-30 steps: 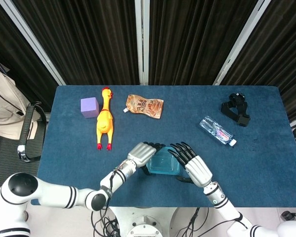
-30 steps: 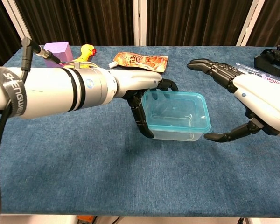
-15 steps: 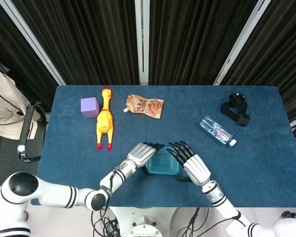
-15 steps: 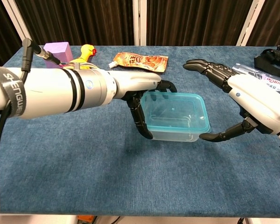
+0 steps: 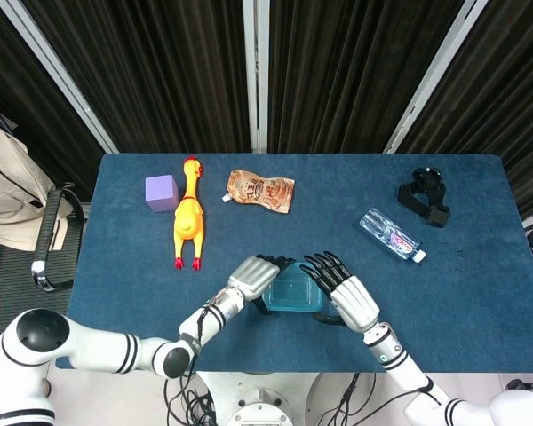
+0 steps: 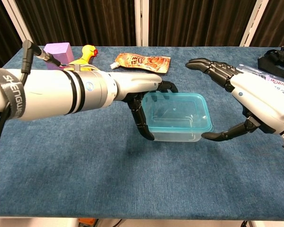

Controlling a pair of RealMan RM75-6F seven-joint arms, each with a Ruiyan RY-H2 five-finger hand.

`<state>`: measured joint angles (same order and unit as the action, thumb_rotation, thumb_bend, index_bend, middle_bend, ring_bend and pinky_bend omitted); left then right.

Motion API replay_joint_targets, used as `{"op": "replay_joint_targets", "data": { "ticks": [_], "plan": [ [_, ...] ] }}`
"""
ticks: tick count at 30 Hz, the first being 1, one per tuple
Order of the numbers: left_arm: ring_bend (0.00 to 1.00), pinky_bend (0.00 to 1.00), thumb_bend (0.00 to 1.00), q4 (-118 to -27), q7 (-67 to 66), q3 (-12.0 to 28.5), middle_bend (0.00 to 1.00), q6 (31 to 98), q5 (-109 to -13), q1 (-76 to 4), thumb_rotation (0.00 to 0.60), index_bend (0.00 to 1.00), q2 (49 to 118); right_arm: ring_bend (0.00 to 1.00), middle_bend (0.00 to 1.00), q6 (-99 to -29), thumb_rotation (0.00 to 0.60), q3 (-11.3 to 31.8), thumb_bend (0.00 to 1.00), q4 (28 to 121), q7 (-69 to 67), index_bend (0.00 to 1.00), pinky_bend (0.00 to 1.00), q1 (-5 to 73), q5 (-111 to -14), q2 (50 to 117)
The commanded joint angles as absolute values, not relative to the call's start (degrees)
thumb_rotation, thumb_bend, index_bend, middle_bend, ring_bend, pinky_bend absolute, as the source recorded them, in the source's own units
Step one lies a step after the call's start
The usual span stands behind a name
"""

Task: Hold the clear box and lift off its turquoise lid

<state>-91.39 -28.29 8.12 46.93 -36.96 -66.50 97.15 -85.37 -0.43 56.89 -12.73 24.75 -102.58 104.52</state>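
The clear box (image 6: 173, 134) with its turquoise lid (image 6: 176, 110) stands on the blue table (image 5: 444, 302) near the front edge, lid on. My left hand (image 6: 141, 101) holds the box's left end, thumb down the near side and fingers curled behind the far corner. My right hand (image 6: 253, 101) is spread beside the box's right end. Its thumb tip reaches the lid's near right corner; I cannot tell whether it touches. Its other fingers stretch above the far right side, clear of the lid. In the head view the box (image 5: 291, 293) sits between the left hand (image 5: 256, 277) and right hand (image 5: 346, 293).
A yellow rubber chicken (image 5: 188, 213) and a purple cube (image 5: 161, 192) lie at the far left. A brown snack pouch (image 5: 261, 190) lies behind the box. A water bottle (image 5: 392, 235) and a black strap (image 5: 425, 196) lie to the right.
My right hand has moved a little left toward the box, its thumb tip closing on the lid's near right corner. The left hand and box have shifted slightly left.
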Motion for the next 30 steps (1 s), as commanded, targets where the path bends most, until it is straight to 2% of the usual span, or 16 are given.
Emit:
{"op": "replay_joint_targets", "data": {
  "ticks": [1, 3, 8, 19, 26, 30],
  "plan": [
    [0.31, 0.24, 0.0, -91.37, -28.29, 8.07, 0.44, 46.93, -36.95, -66.57, 0.6, 0.36, 97.18, 0.0, 0.1, -85.8, 0.6, -0.37, 0.19, 56.82, -12.78, 0.01, 0.0, 24.94, -102.62, 104.56],
    [0.31, 0.24, 0.0, -91.38, -28.31, 8.04, 0.44, 47.01, -36.97, -66.63, 0.6, 0.36, 97.17, 0.0, 0.14, -85.86, 0.6, -0.42, 0.23, 56.94, -12.68, 0.06, 0.0, 25.07, -102.58, 104.47],
    [0.31, 0.24, 0.0, -91.3, -28.51, 7.74, 0.44, 47.15, -36.76, -66.72, 0.6, 0.36, 97.11, 0.0, 0.17, -86.05, 0.6, -0.59, 0.26, 57.53, -12.33, 0.11, 0.0, 25.23, -102.49, 104.15],
    [0.31, 0.24, 0.0, -91.35, -28.31, 7.72, 0.43, 47.04, -36.61, -66.91, 0.6, 0.36, 97.12, 0.0, 0.21, -87.24, 0.6, -0.55, 0.3, 57.66, -11.77, 0.17, 0.0, 25.61, -102.61, 103.96],
    [0.29, 0.24, 0.0, -91.75, -26.15, 8.27, 0.39, 45.7, -37.36, -66.58, 0.6, 0.25, 96.48, 0.08, 0.29, -88.37, 0.6, -0.82, 0.41, 55.22, -12.21, 0.37, 0.0, 25.96, -103.26, 104.93],
    [0.29, 0.24, 0.0, -91.76, -25.52, 8.33, 0.38, 45.7, -38.0, -66.43, 0.6, 0.22, 96.41, 0.11, 0.32, -88.82, 0.6, -0.77, 0.46, 54.16, -12.25, 0.46, 0.0, 26.18, -103.35, 105.5]
  ]
}}
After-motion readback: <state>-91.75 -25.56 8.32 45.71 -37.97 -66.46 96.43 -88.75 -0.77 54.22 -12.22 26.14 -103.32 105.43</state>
